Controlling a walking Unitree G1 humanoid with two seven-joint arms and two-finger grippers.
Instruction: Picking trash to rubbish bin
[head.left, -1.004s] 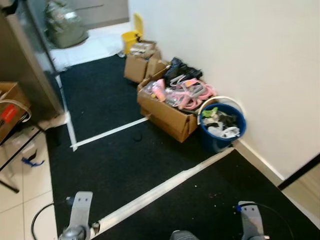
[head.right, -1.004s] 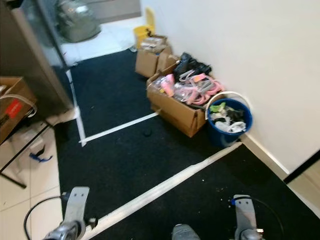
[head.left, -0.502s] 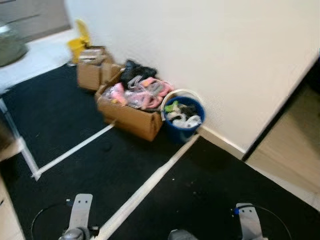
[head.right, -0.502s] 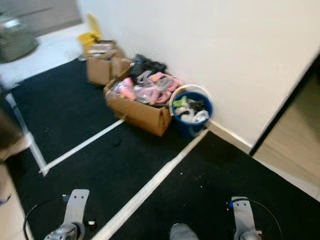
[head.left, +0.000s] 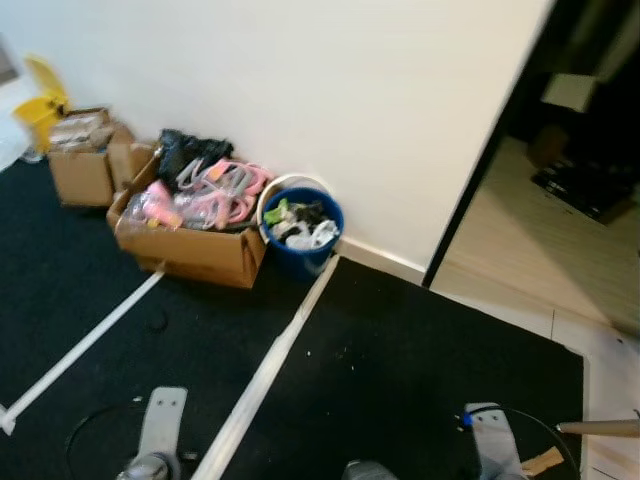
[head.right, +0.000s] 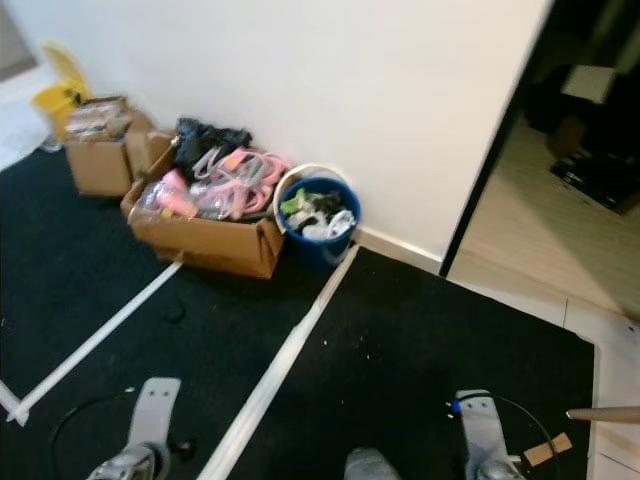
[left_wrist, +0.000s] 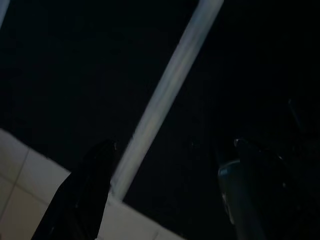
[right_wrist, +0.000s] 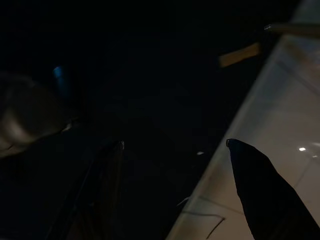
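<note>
A blue bucket (head.left: 303, 262) with a white rim stands against the white wall, holding crumpled white, green and dark trash (head.left: 298, 222). A small flat brown scrap (head.right: 548, 450) lies on the black carpet at the lower right, seen as well in the right wrist view as the scrap (right_wrist: 240, 54). Both arms hang low at the bottom edge, the left arm (head.left: 160, 432) and the right arm (head.left: 493, 436). My left gripper (left_wrist: 173, 146) is open over the carpet beside a white strip (left_wrist: 165, 95). My right gripper (right_wrist: 175, 145) is open over the carpet's edge, with nothing between its fingers.
An open cardboard box (head.left: 190, 255) of pink and black items sits left of the bucket, with smaller boxes (head.left: 82, 172) and a yellow bin (head.left: 40, 100) farther left. A dark doorway (head.left: 570, 130) opens at the right onto pale flooring. A thin wooden rod (head.right: 605, 412) lies near the scrap.
The camera has swung to the right: boxes and bucket have shifted left in the picture, and the doorway, the pale floor, the scrap and the rod have come into sight. Both arms hang as before.
</note>
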